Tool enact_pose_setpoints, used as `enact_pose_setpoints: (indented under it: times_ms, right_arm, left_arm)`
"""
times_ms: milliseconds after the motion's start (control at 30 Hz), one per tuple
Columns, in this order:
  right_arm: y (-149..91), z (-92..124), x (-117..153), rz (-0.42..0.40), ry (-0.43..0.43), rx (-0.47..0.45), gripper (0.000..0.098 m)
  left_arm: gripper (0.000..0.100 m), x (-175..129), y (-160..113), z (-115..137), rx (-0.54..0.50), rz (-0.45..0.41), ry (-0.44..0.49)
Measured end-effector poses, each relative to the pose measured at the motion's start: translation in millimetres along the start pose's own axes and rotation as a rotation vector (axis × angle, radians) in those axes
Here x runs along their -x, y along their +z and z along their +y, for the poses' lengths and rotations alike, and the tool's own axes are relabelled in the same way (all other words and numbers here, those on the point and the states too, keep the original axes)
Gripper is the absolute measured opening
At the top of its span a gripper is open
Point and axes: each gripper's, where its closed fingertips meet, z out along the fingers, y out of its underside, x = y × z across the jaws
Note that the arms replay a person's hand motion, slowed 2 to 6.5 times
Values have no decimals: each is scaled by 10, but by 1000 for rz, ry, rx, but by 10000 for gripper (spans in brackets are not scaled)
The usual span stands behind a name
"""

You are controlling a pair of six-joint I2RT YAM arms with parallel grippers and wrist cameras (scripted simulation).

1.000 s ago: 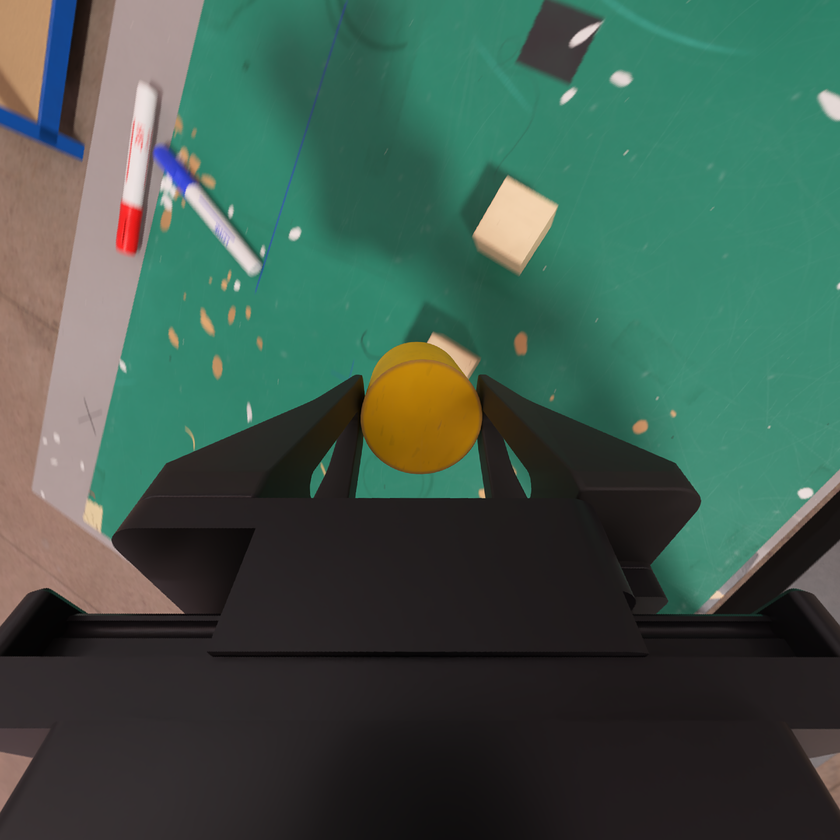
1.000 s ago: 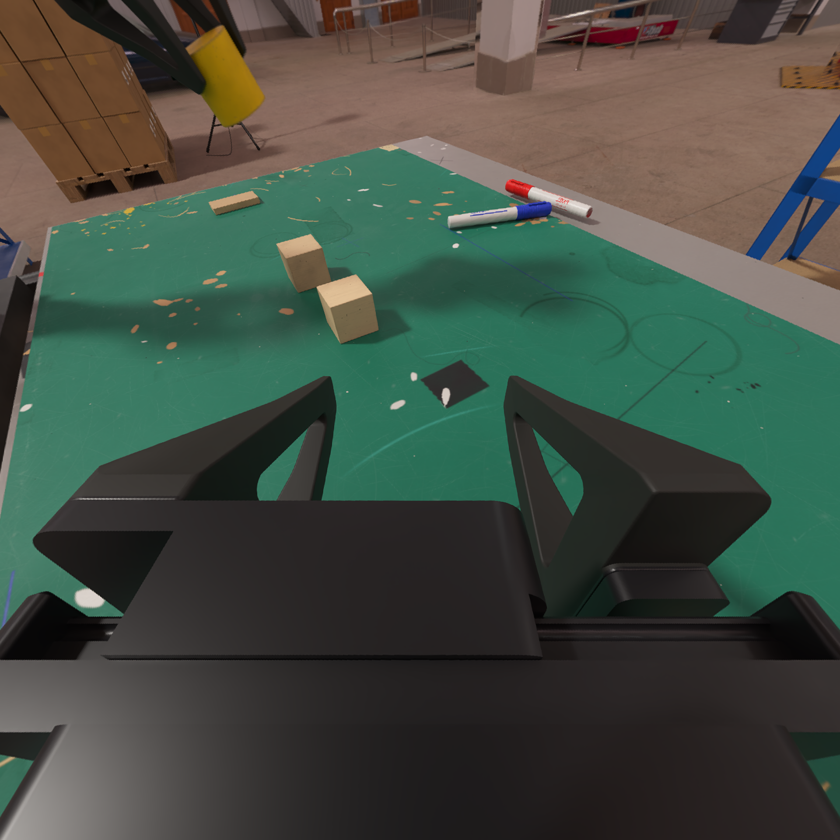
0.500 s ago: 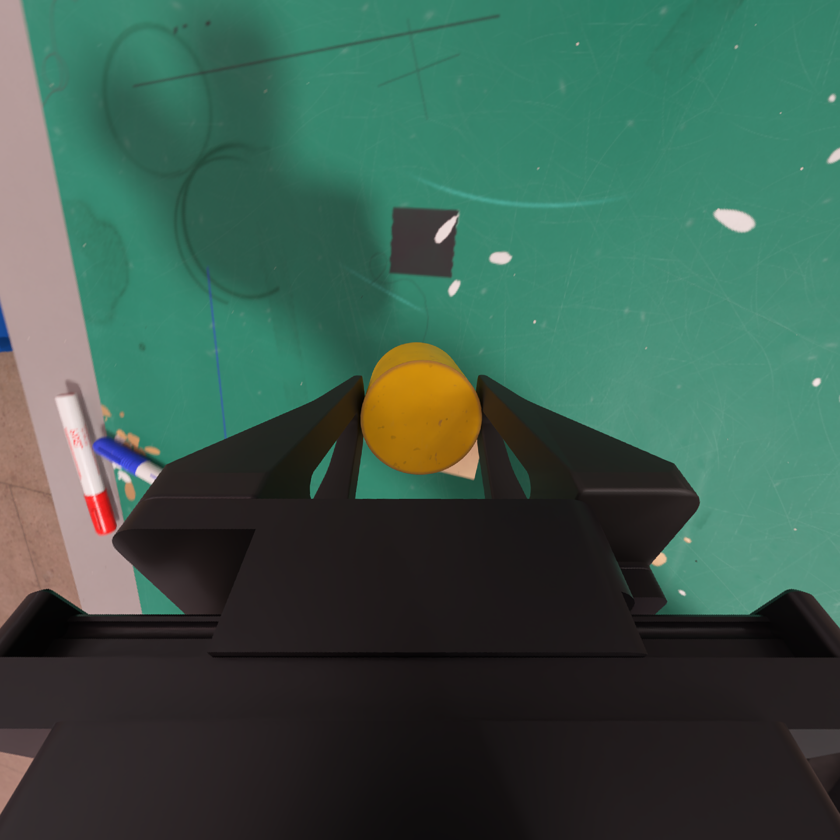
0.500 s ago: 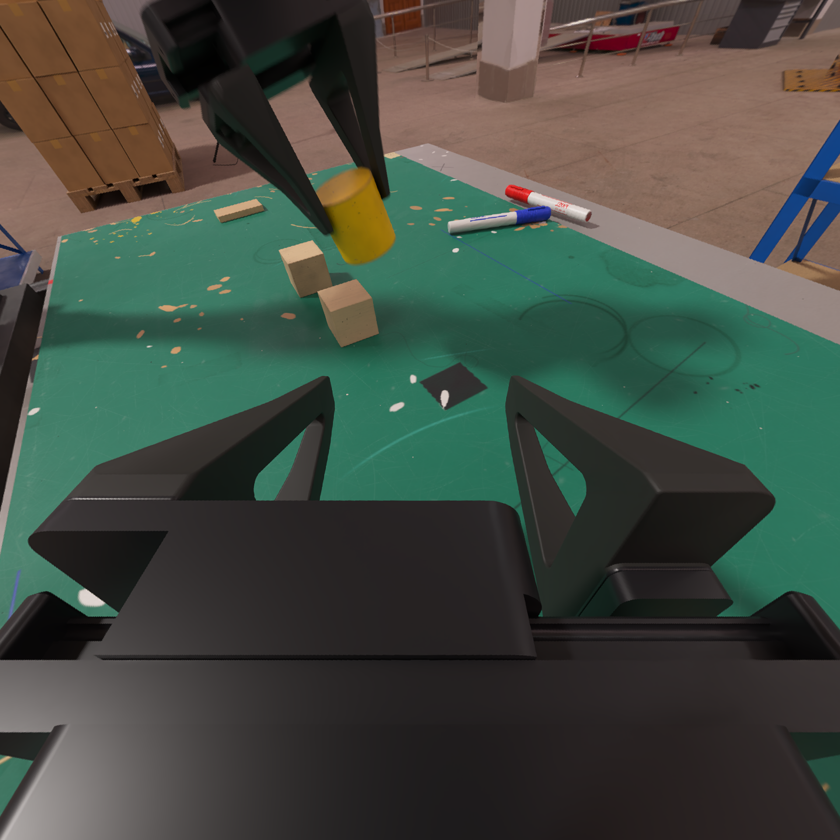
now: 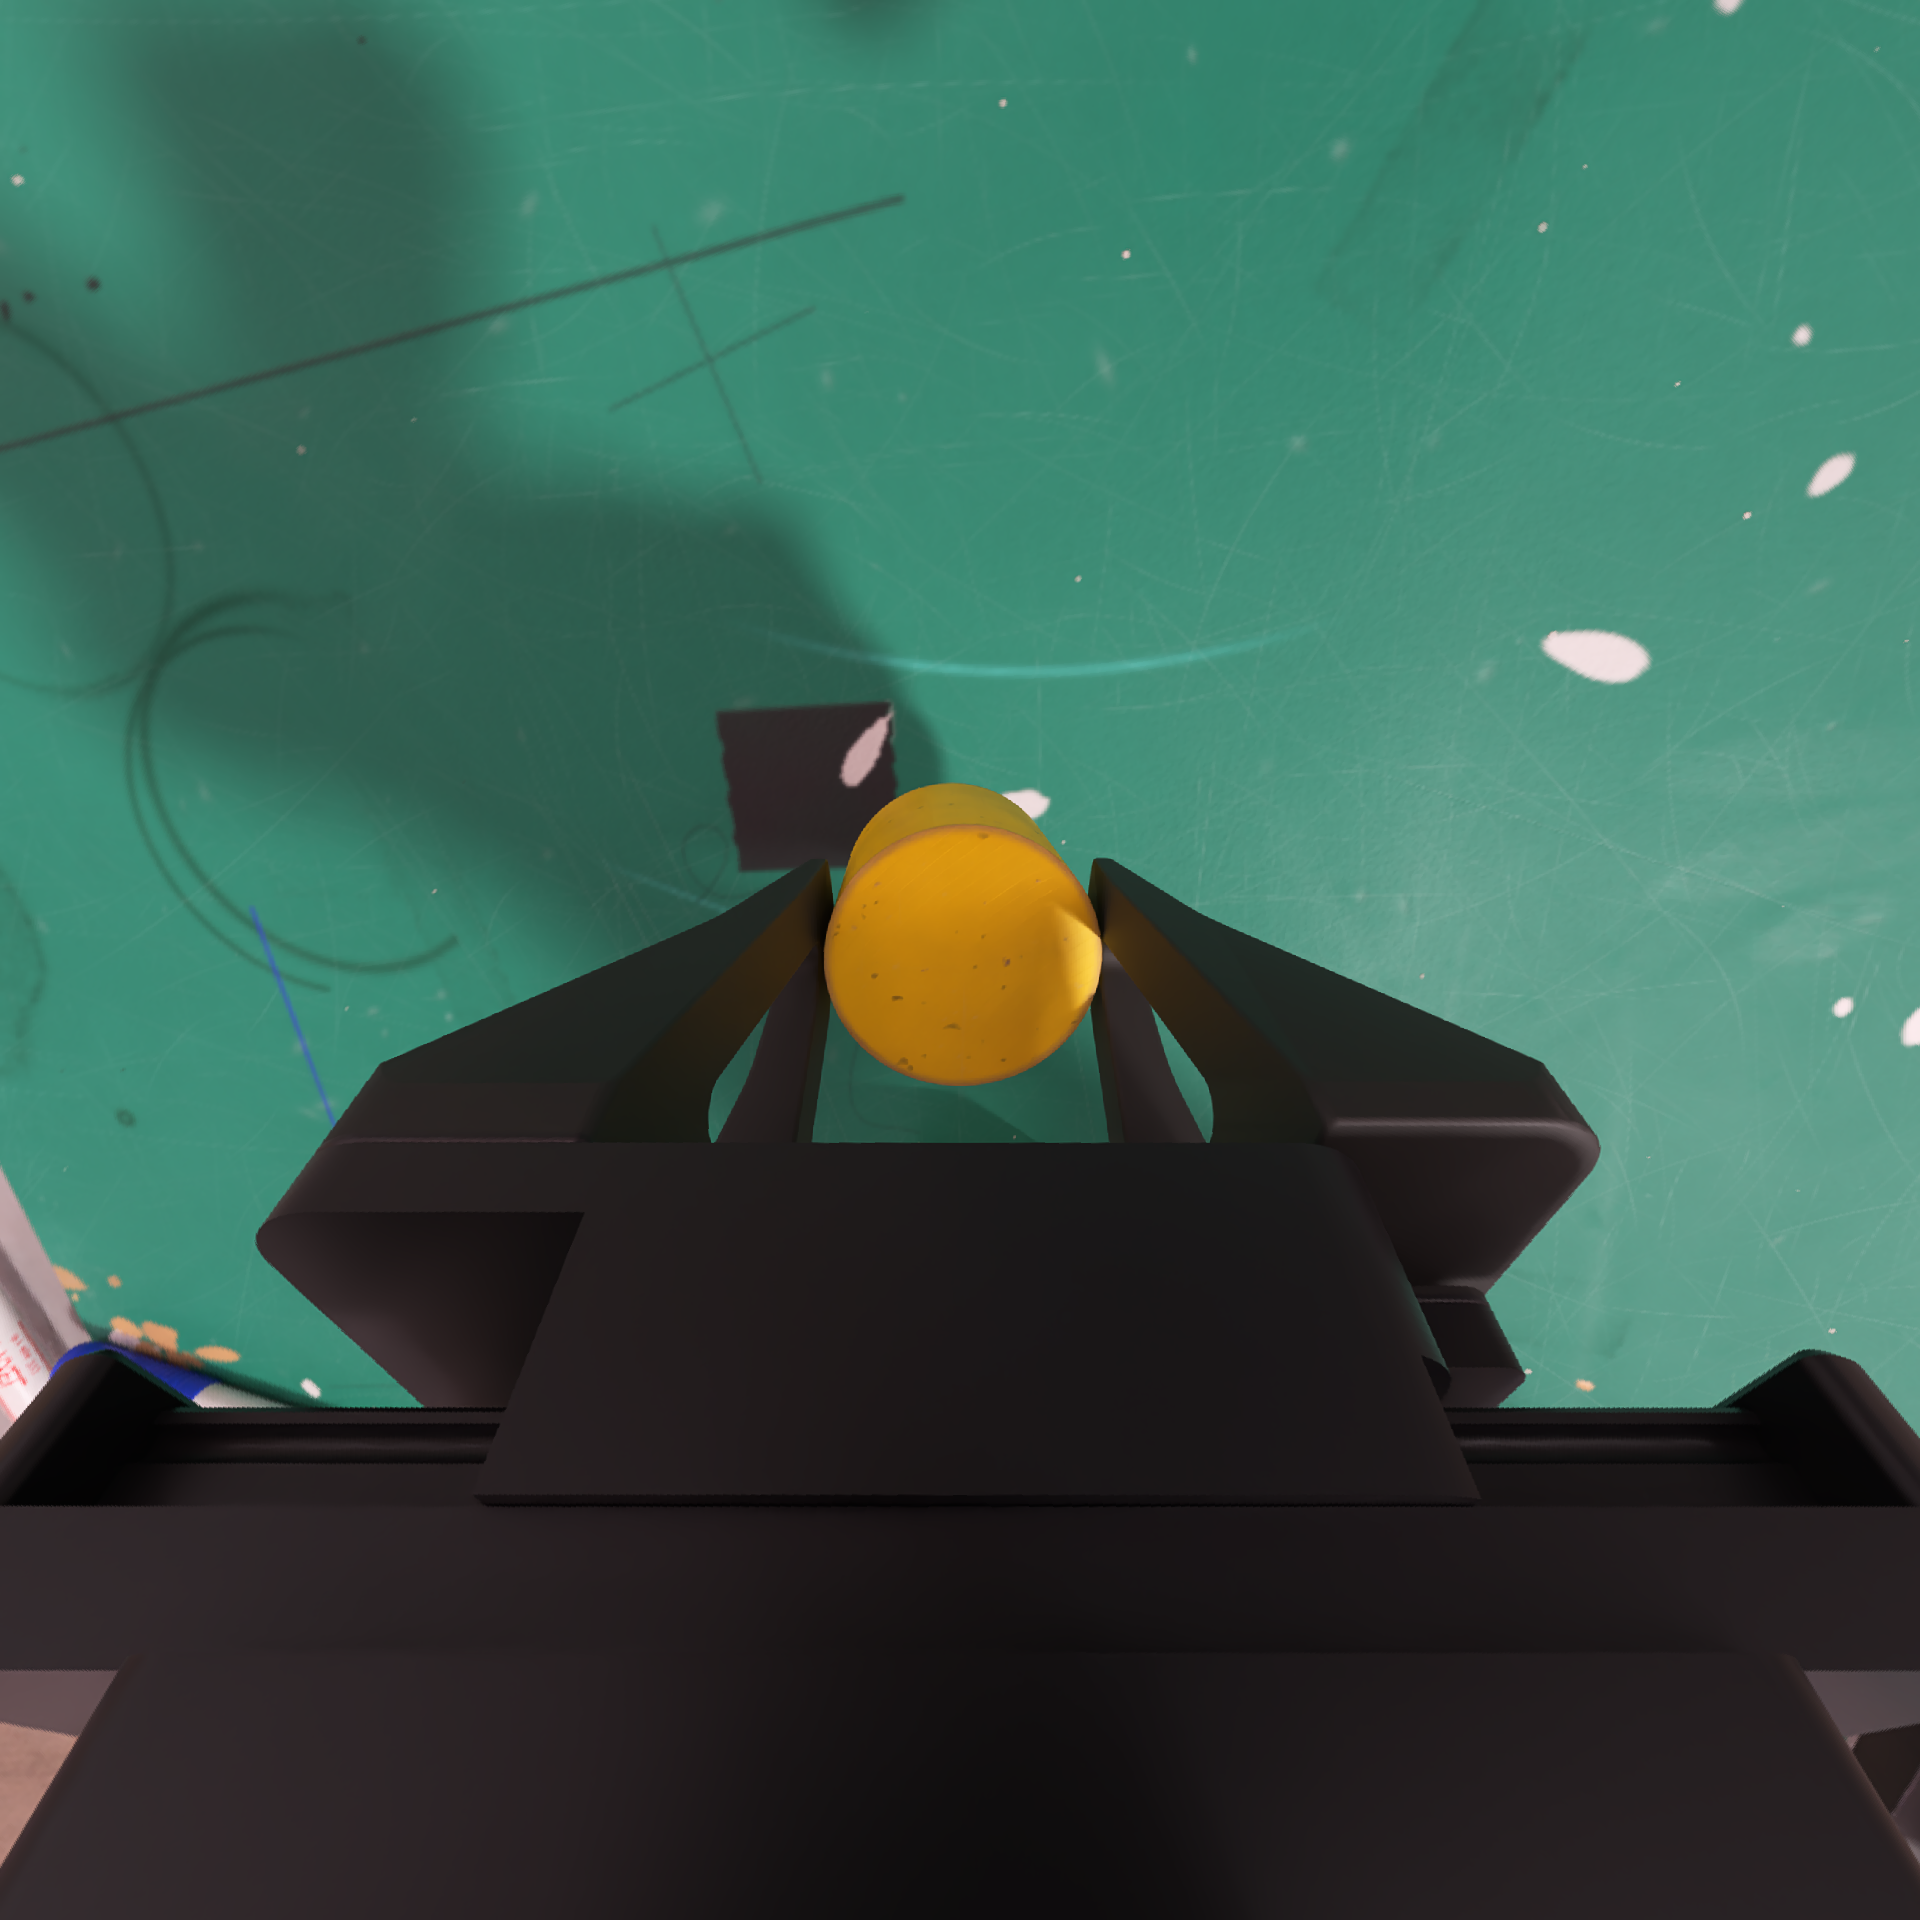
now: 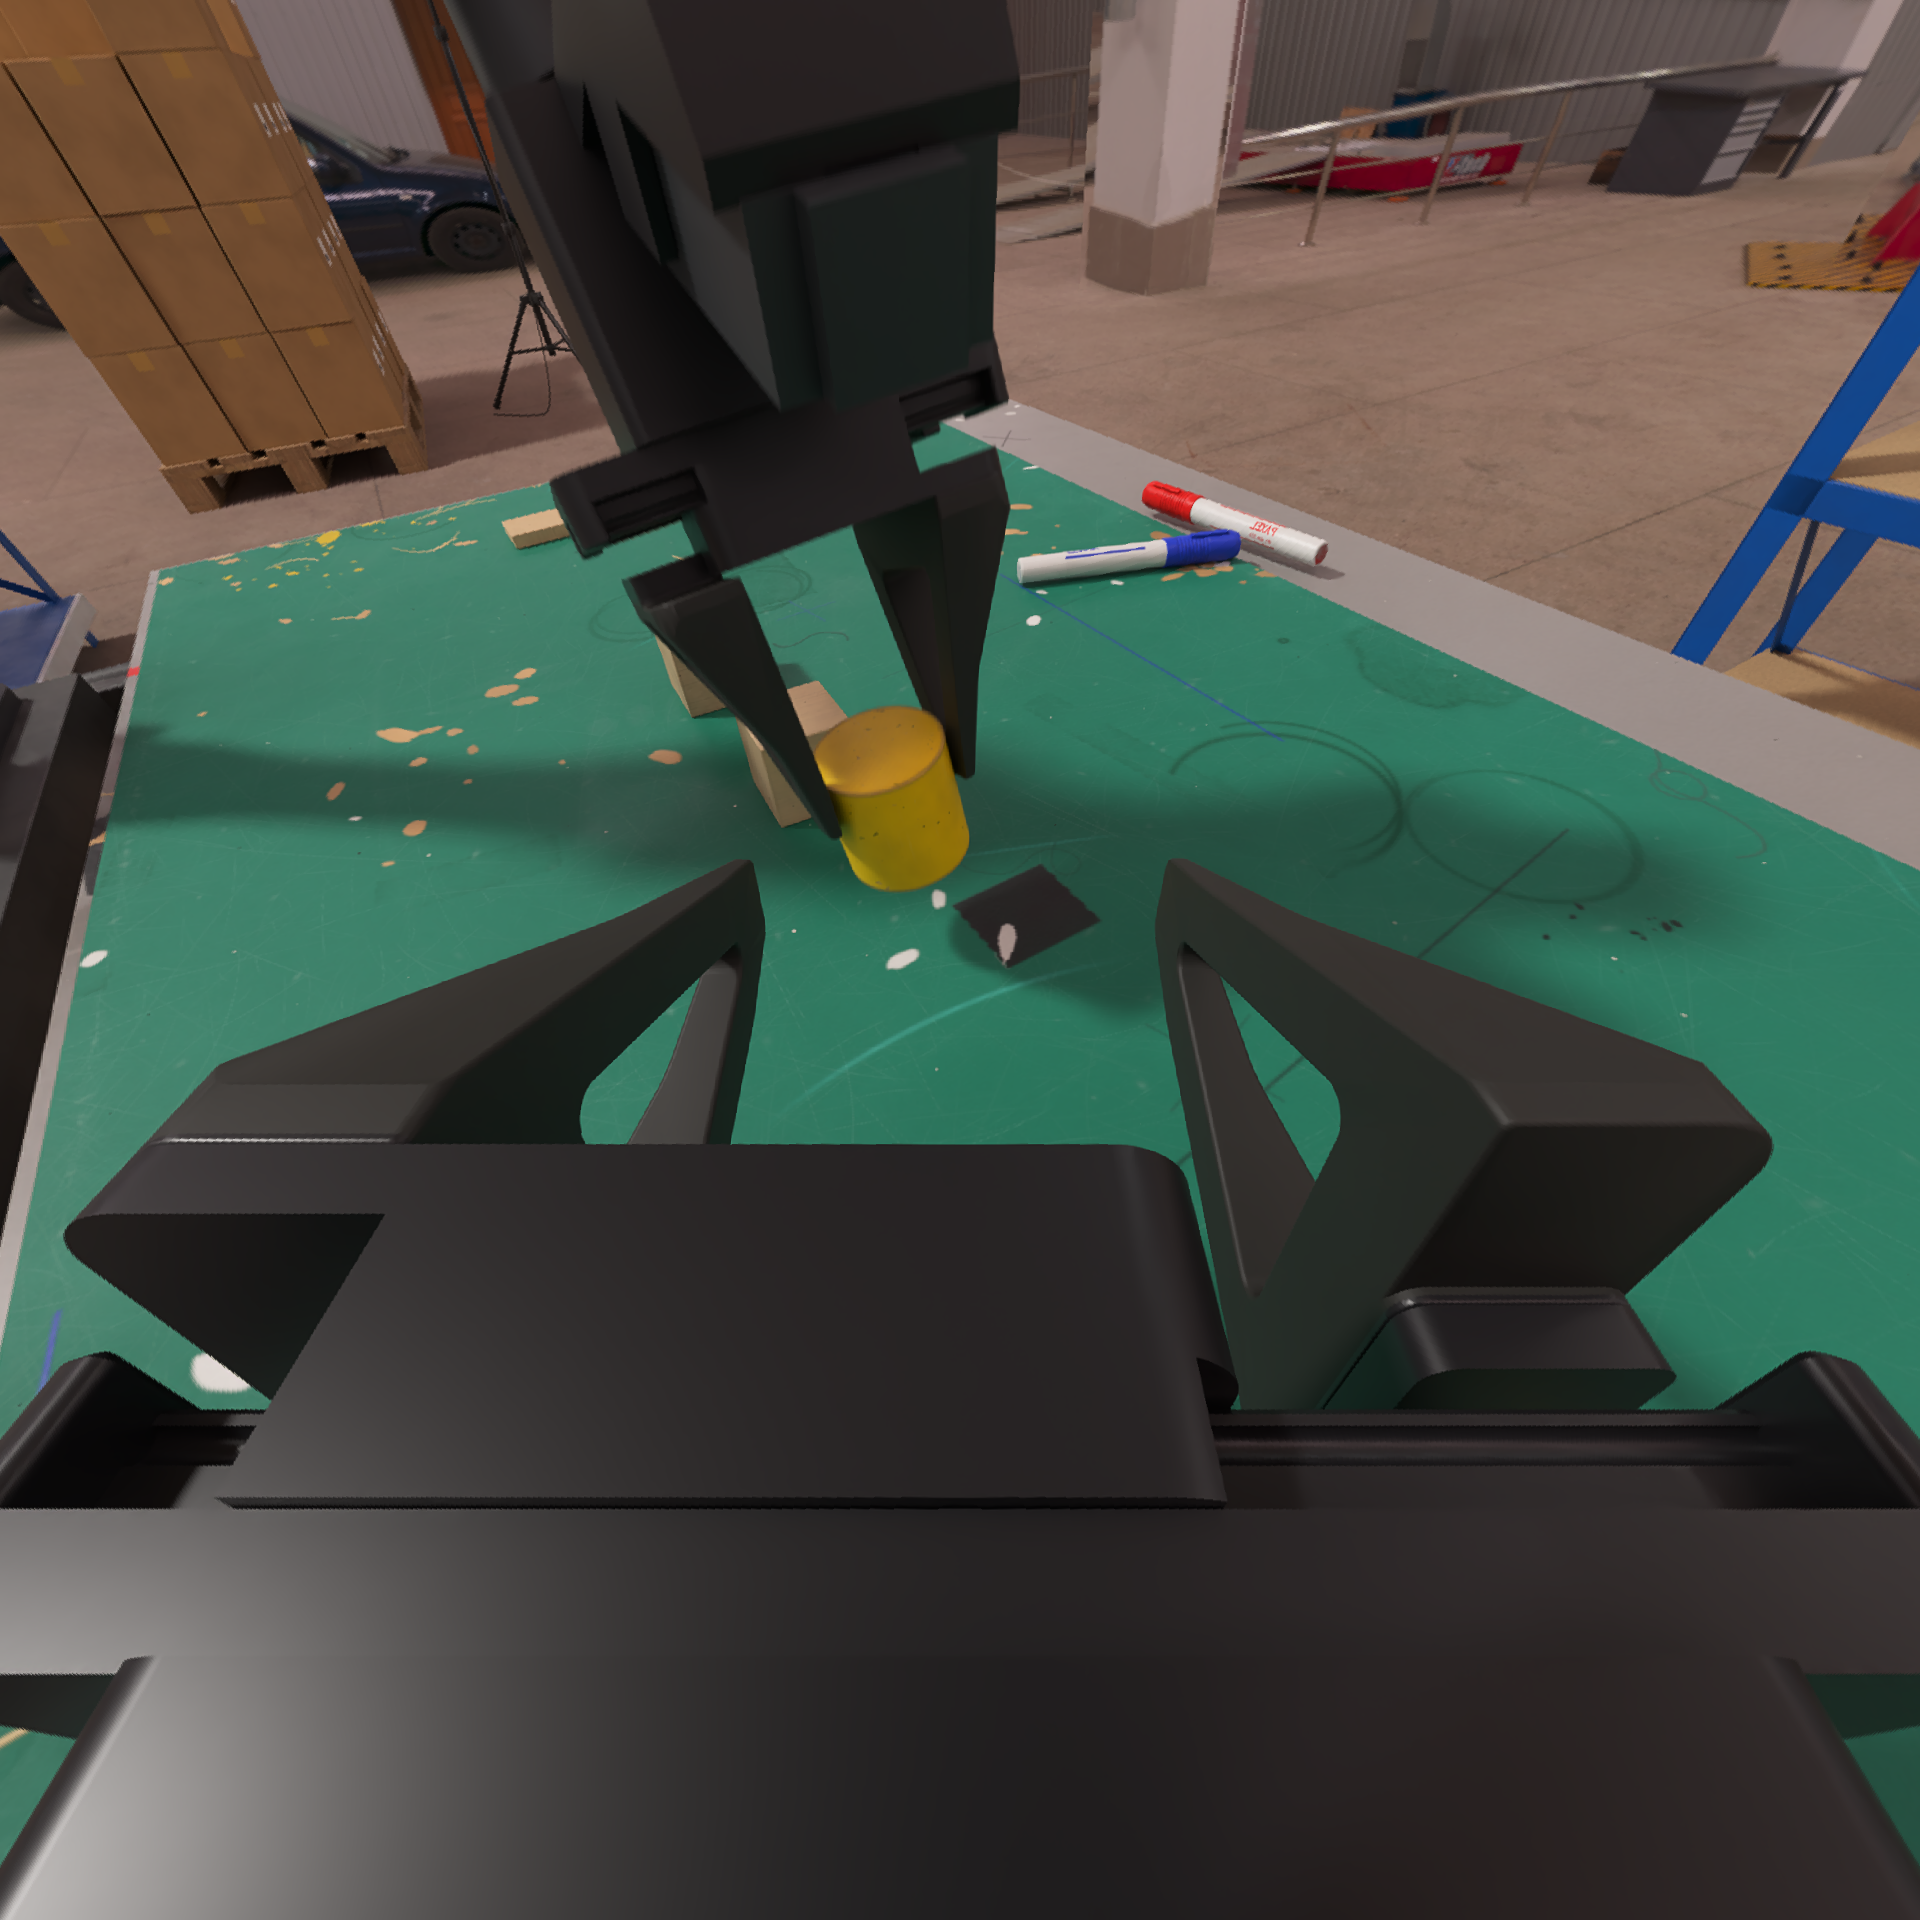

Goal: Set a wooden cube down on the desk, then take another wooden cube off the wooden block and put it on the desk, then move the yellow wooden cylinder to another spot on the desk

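My left gripper [image 5: 961,878] is shut on the yellow wooden cylinder [image 5: 961,956]. It holds the cylinder upright, low over the green desk mat [image 5: 1351,416], close to a black square patch [image 5: 790,779]. In the right wrist view the left gripper [image 6: 894,800] comes down from above with the cylinder [image 6: 899,800] between its fingers. Two wooden cubes [image 6: 821,712] stand on the mat just behind it, partly hidden by the fingers. The flat wooden block [image 6: 535,530] lies at the far edge. My right gripper [image 6: 956,873] is open and empty, low over the near mat.
A blue-capped marker [image 6: 1127,558] and a red-capped marker [image 6: 1236,523] lie at the mat's far right edge. The black square patch shows in the right wrist view [image 6: 1023,914]. Stacked cardboard boxes [image 6: 177,260] and a blue rack [image 6: 1829,499] stand beyond the desk.
My left gripper has carried the cylinder from high over the far side past the cubes toward the middle and lowered it near the black patch. The right gripper has moved only a little.
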Motion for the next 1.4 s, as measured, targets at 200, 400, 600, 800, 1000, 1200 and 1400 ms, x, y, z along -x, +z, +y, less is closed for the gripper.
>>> enact_pose_setpoints:
  times_ms: [200,400,600,800,1000,1200,1400]
  right_arm:
    - [-25,-31,-12,3,4,-13,645]
    - [-28,-30,-15,4,6,-13,644]
    - [-28,-2,-9,2,13,-5,644]
    - [-27,5,-9,2,13,-3,644]
    - [-25,11,-12,1,14,1,644]
    - [-21,32,-10,0,17,9,643]
    - [-21,22,-8,1,14,8,640]
  left_arm:
    - [411,-83,132,-28,8,30,28]
    - [411,-90,250,-25,24,60,25]
    - [411,-83,360,-8,41,80,26]
    - [410,-76,408,-23,38,88,26]
    - [410,-71,420,-46,33,96,29]
    - [410,-68,423,-49,41,106,28]
    - [406,-53,446,-86,28,113,28]
